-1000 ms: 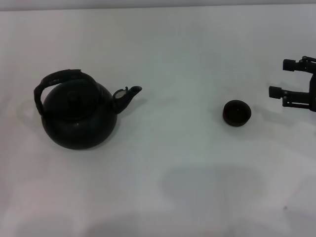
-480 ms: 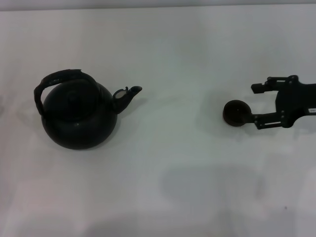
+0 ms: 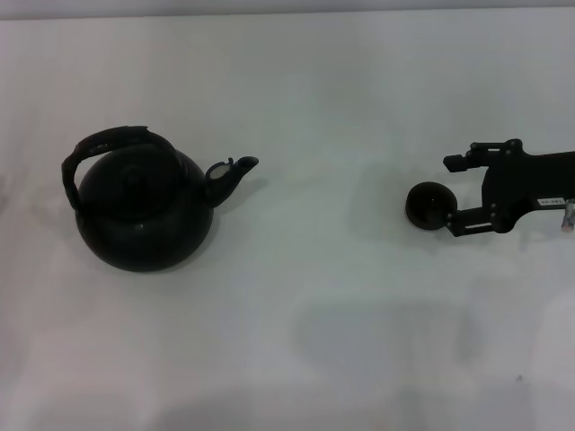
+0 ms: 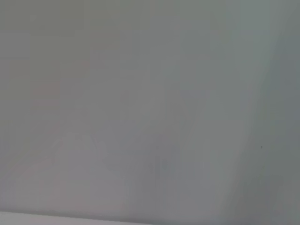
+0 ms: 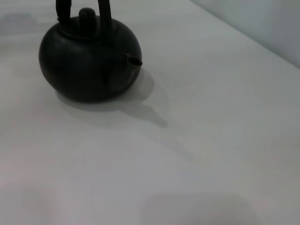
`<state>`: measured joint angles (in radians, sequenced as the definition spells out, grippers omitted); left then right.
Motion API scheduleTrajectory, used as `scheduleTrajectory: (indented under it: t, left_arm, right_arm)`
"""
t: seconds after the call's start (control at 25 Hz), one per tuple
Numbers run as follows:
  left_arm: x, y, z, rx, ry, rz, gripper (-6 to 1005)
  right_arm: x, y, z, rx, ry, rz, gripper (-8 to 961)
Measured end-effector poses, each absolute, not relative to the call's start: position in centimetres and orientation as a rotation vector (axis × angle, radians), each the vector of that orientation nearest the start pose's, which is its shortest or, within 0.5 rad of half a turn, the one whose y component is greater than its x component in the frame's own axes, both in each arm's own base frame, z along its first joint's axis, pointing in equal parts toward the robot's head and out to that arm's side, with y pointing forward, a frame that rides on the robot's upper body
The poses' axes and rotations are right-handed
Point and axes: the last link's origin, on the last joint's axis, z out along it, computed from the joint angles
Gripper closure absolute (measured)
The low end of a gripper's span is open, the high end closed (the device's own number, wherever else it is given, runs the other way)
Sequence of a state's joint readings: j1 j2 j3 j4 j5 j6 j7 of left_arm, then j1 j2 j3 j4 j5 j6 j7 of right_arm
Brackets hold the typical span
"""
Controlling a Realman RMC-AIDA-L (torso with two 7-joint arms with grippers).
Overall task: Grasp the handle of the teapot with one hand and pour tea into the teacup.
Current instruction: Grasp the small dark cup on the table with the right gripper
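The black teapot (image 3: pixel 144 211) stands on the left of the white table (image 3: pixel 323 99), its spout (image 3: pixel 232 172) pointing right and its arched handle (image 3: pixel 108 144) upright over the lid. The small dark teacup (image 3: pixel 428 205) sits to the right. My right gripper (image 3: pixel 451 189) is open and reaches in from the right edge a little above the table, its nearer finger (image 3: pixel 467 216) right against the cup's side. The right wrist view shows the teapot (image 5: pixel 89 61) and its spout (image 5: pixel 134 61) but not the cup. My left gripper is out of view.
The white table stretches bare between the teapot's spout and the teacup. The left wrist view shows only a plain pale surface (image 4: pixel 140 117). A soft shadow (image 3: pixel 386 337) lies on the table in front.
My right gripper has moved left from the right edge up to the teacup, its fingers now level with the cup. The teapot and the cup have stayed put.
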<state>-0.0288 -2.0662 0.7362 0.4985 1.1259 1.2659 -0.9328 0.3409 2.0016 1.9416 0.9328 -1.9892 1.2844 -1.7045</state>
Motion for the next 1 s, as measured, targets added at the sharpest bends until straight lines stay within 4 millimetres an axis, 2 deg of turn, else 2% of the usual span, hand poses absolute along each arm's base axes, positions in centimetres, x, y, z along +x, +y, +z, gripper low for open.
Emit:
scheduleTrajectory:
  t: [0.64,1.0]
  left_arm:
    - [-40.9,22.4,6.6,-1.665,-0.801,-0.747,241]
    - [-40.9,22.6,6.4,-1.672,-0.791,-0.739,242]
  right_arm:
    - [29.5,32.1,-0.7,-2.803,0.364,0.046,104]
    - [29.3,32.3,-1.8,-2.825,0.355,0.014,103]
